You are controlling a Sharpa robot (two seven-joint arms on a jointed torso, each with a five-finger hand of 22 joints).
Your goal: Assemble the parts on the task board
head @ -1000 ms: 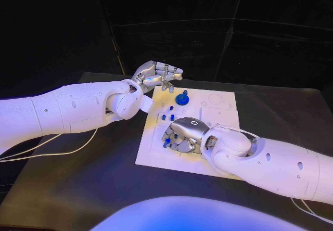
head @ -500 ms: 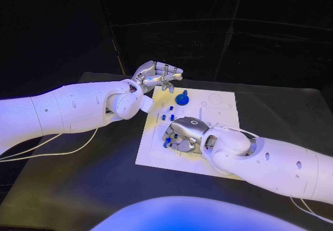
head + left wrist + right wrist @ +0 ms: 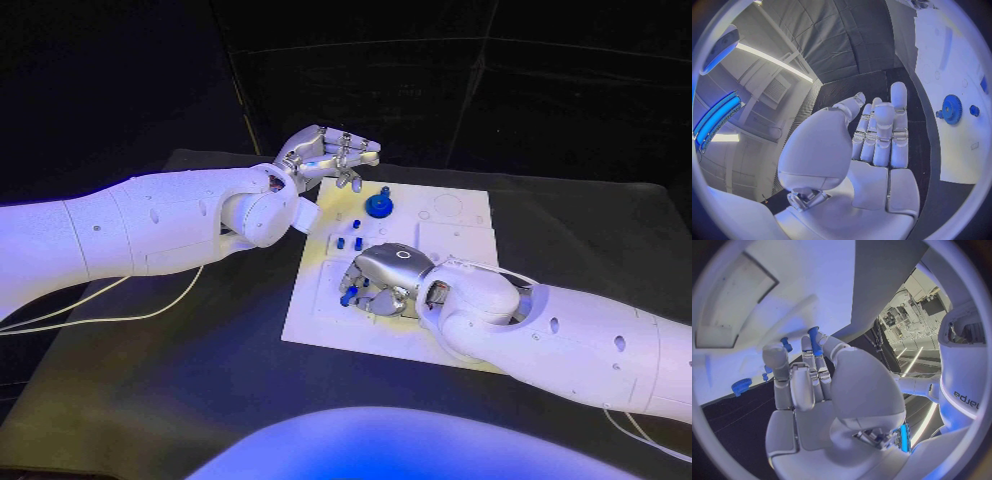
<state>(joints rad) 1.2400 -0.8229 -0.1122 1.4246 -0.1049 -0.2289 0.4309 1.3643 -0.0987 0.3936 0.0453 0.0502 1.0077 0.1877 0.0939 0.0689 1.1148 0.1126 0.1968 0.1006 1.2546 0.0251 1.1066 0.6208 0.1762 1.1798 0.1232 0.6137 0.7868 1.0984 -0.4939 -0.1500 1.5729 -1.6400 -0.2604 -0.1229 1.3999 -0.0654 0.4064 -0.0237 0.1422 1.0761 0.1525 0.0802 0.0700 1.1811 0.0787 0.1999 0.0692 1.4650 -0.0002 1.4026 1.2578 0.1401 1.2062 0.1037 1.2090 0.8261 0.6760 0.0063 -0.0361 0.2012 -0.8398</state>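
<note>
1. While my right hand (image 3: 387,280) hovers over the board (image 3: 459,236), its fingers pinch a blue peg (image 3: 813,340).
2. My left hand (image 3: 326,157) hovers off the board's far corner, fingers curled in, holding nothing.
3. A blue gear (image 3: 378,207) stands on the board, on the bench (image 3: 173,340).

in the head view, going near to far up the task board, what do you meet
right hand over the board's near part → small blue pegs → blue gear → far edge of the task board; the left hand hovers off the far left corner.
</note>
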